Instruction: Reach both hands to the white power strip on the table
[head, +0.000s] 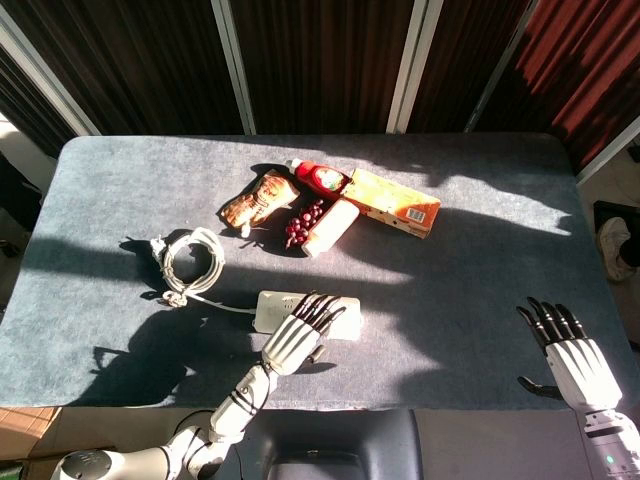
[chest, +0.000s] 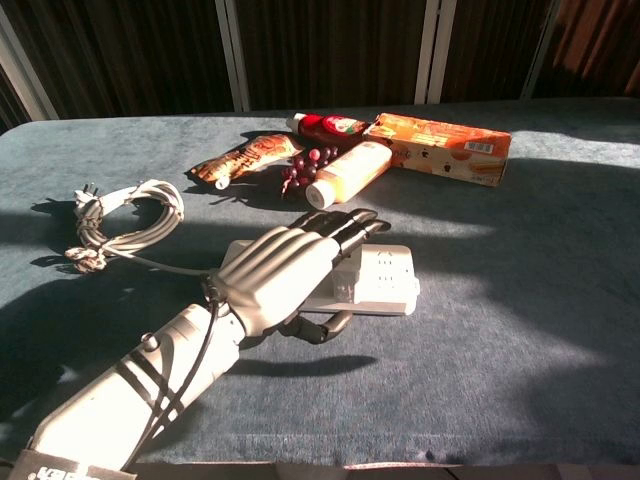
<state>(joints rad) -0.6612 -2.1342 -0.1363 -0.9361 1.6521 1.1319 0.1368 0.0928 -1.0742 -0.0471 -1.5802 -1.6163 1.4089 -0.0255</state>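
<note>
The white power strip (head: 268, 310) (chest: 390, 282) lies near the table's front edge, its coiled white cord (head: 190, 258) (chest: 130, 222) off to the left. My left hand (head: 298, 334) (chest: 285, 270) hovers flat over the strip's middle, fingers stretched out and apart, holding nothing; whether it touches the strip I cannot tell. My right hand (head: 570, 360) stays far to the right by the table's front right corner, fingers spread, empty, well apart from the strip. It shows only in the head view.
Behind the strip lie a snack packet (head: 258, 198), a bunch of dark grapes (head: 303, 222), a white bottle (head: 330, 228), a red bottle (head: 320, 178) and an orange carton (head: 393, 201). Dark curtains hang beyond the table's far edge.
</note>
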